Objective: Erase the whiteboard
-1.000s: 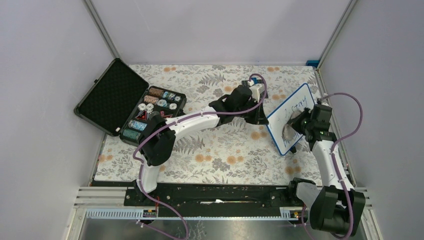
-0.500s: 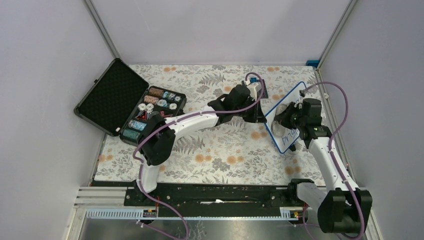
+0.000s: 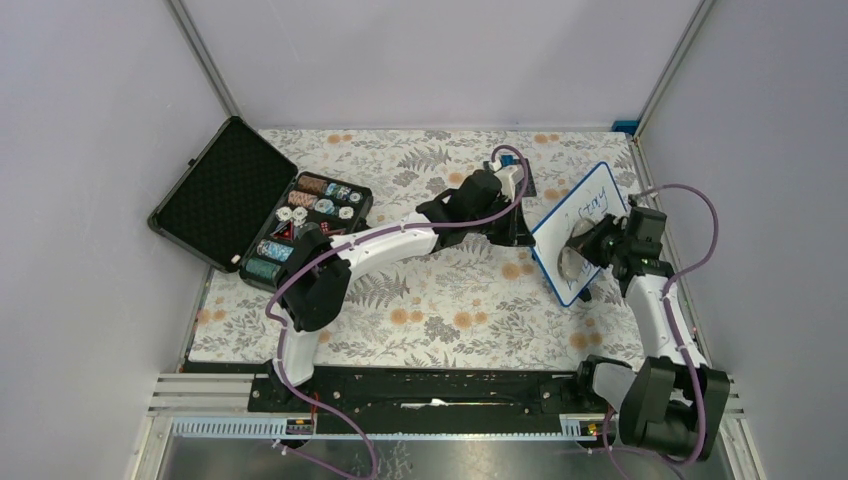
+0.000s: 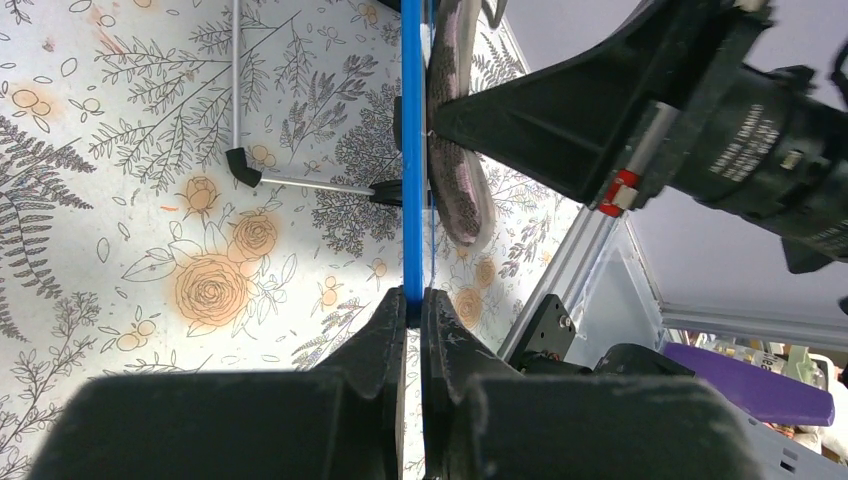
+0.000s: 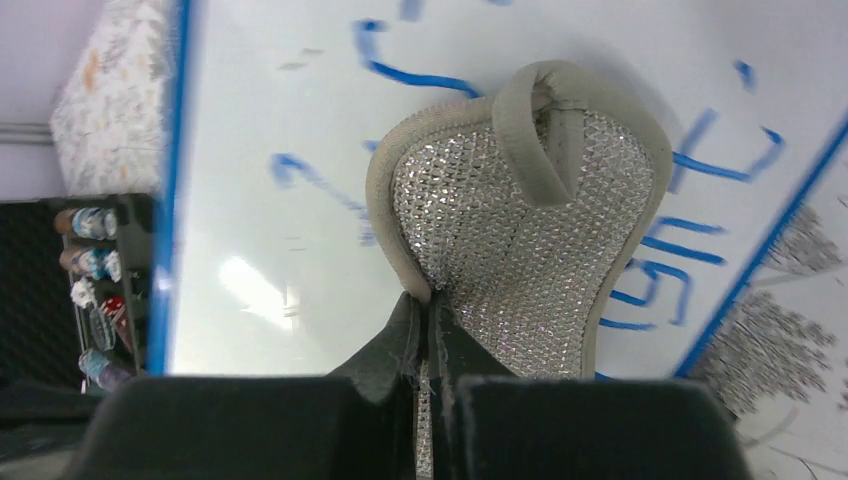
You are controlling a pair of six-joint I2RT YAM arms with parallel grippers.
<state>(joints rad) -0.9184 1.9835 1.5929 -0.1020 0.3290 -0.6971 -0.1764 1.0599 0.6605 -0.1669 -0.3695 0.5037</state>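
Rising from its base at the near right corner, the right arm [image 3: 662,315] bends inward at the wrist, so its pincer [image 5: 428,305] faces the whiteboard [image 3: 592,205]. That pincer is clamped on the near edge of a grey sponge [image 5: 520,230], whose glittery mesh back faces the wrist camera and whose other side lies flat against the white surface.

From the near left, the left arm [image 3: 385,240] stretches long and low across the floral table [image 3: 450,310] to the board's left edge. Its pincer [image 4: 413,300] is closed on the thin blue frame [image 4: 412,150], seen edge-on.

The whiteboard stands tilted on the right side of the table, between the two pincers. Blue handwriting [image 5: 690,250] shows around the sponge and on the board's far half.
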